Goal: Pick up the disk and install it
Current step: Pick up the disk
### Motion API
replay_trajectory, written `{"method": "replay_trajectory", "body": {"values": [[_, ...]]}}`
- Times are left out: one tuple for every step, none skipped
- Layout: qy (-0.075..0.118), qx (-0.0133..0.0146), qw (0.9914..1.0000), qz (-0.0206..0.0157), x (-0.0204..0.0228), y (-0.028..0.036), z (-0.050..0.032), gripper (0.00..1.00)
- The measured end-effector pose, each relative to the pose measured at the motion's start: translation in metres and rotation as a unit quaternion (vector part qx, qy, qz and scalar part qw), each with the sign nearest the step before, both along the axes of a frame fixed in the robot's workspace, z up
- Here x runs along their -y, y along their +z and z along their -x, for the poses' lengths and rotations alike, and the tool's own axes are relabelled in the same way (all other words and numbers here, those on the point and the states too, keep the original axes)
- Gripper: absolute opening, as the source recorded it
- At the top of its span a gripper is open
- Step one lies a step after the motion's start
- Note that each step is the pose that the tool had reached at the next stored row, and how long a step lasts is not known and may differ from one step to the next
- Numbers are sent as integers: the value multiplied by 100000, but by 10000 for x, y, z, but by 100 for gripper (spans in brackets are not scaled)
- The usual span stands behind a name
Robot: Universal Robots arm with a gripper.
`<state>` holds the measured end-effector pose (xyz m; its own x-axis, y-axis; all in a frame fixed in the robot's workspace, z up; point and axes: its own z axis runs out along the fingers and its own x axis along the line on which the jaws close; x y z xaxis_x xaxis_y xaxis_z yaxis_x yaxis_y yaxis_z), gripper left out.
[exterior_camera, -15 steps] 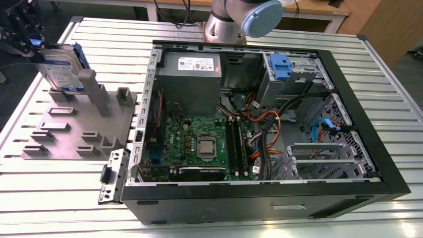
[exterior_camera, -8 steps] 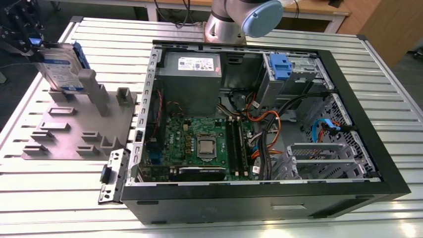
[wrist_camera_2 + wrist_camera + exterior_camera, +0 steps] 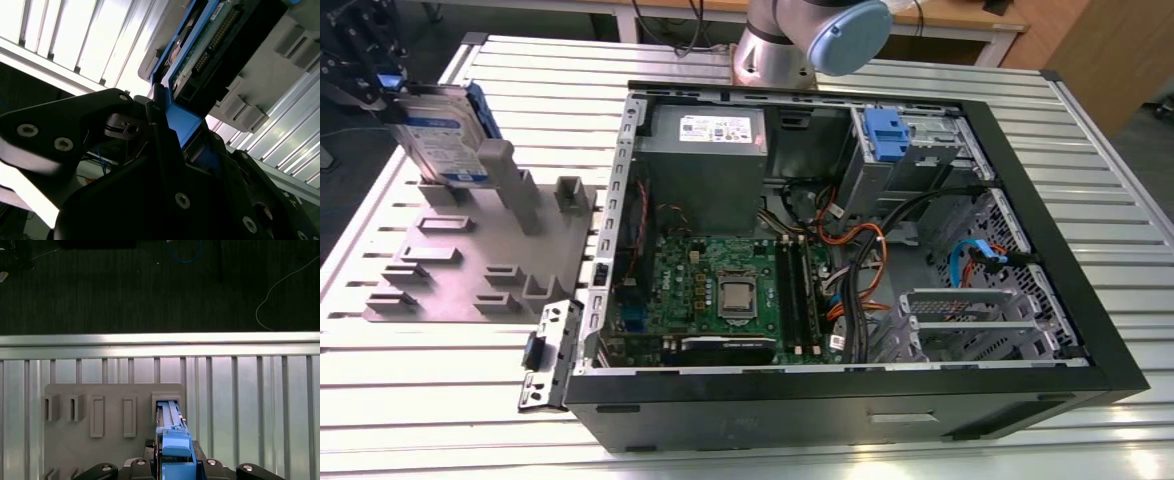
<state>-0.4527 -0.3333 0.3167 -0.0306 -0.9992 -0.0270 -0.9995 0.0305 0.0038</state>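
Ribbed metal table [image 3: 440, 420] carries a grey holder plate [image 3: 460, 288] and an open computer case [image 3: 854, 410]. At the exterior view's left the disk [image 3: 447, 140] stands tilted in the plate's slot, with the gripper [image 3: 167, 112] clamped on its blue frame. A skewed pull could jam it there. The fingers are closed on the frame, so the contact is clear.

1. The disk [image 3: 443, 140] is a flat silver metal drive with a white-and-blue label on its broad face and a blue plastic carrier frame along its edges.
2. It stands on edge, nearly upright with a slight lean, its lower end at a slot of the grey holder plate [image 3: 454, 270].
3. That slot is at a far corner of the plate.
4. In the first wrist view the disk [image 3: 172, 440] is seen edge-on, blue frame uppermost, over the plate's end slot.
5. In the second wrist view its underside [image 3: 210, 45] shows a green circuit board.
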Motion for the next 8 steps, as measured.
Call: {"method": "replay_trajectory", "body": {"values": [[0, 0, 100000, 0, 0, 3, 0, 37], [1, -1, 100000, 1, 0, 7, 0, 37], [-1, -5, 100000, 1, 0, 11, 0, 37], [0, 2, 100000, 1, 0, 13, 0, 37], [0, 3, 100000, -2, 0, 15, 0, 37], [1, 0, 100000, 1, 0, 18, 0, 37], [2, -5, 100000, 3, 0, 21, 0, 37], [-1, 0, 100000, 1, 0, 23, 0, 37]]}}
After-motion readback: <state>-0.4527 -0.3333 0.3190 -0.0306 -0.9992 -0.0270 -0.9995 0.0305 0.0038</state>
